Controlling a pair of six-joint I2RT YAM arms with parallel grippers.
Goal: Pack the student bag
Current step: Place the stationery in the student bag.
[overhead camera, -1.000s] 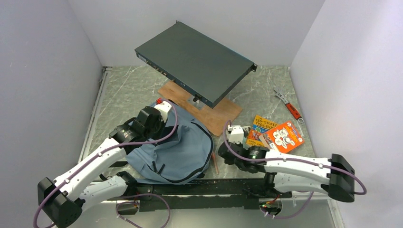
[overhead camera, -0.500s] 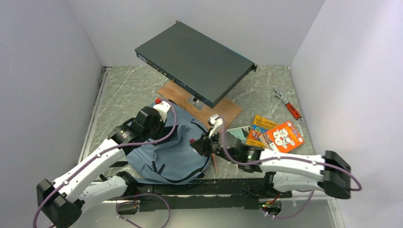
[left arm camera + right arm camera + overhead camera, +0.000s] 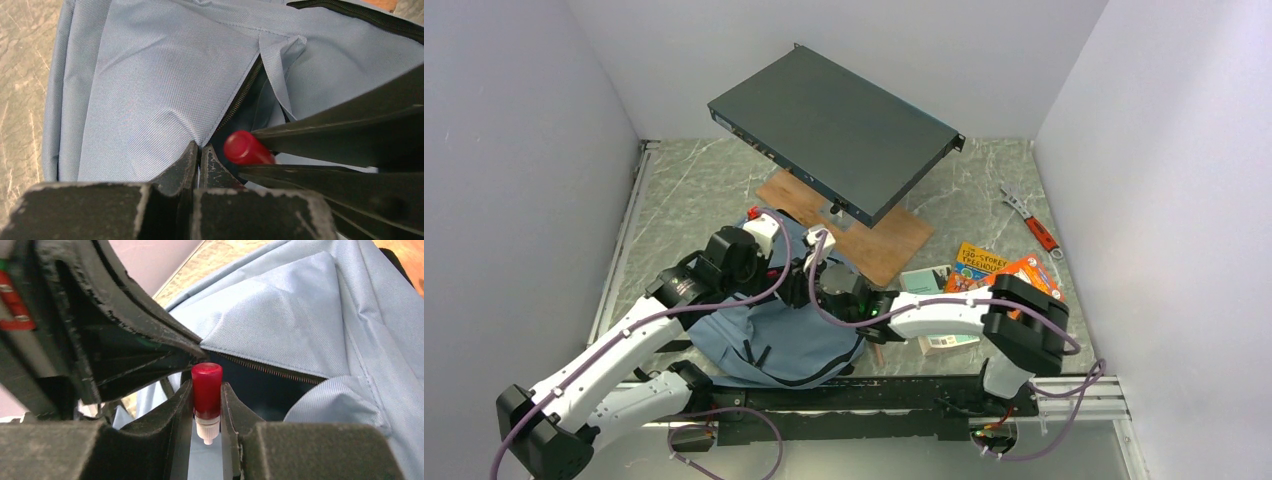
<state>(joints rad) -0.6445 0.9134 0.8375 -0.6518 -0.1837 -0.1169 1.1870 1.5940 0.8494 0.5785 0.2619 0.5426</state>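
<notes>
Here's the bag (image 3: 796, 335), slumped at the near edge of the table (image 3: 682, 190), in front of the left arm, well apart from the books (image 3: 1002, 280) on the right; both arms meet over its top end; the left gripper (image 3: 201, 150) has its jaws pressed tight together right on the lip of the opening, and the fabric tents up into the tips, so I read that as a pinch on the cloth beside the zip (image 3: 243, 96), lifting the mouth; the right gripper (image 3: 207, 392) is clamped on a red-capped pen (image 3: 206, 384), cap forward, jaws snug on both sides of it, nose aimed at the dark gap under the flap; the cap sits just at the threshold, not yet inside as far as I can tell; now, the bag itself: soft, light, floppy, no stiffness to speak of; it will sag and fold wherever it is let go, and the mouth will likely close the moment that pinch slips; thin woven cloth, a bit slick, so a hold on a single layer could slide out; the seam along the zip looks the better bite, thicker and stitched; the black straps would take a pull too, though they lie out of reach underneath; the pen is small, hard, round, apt to roll in the jaws.
</notes>
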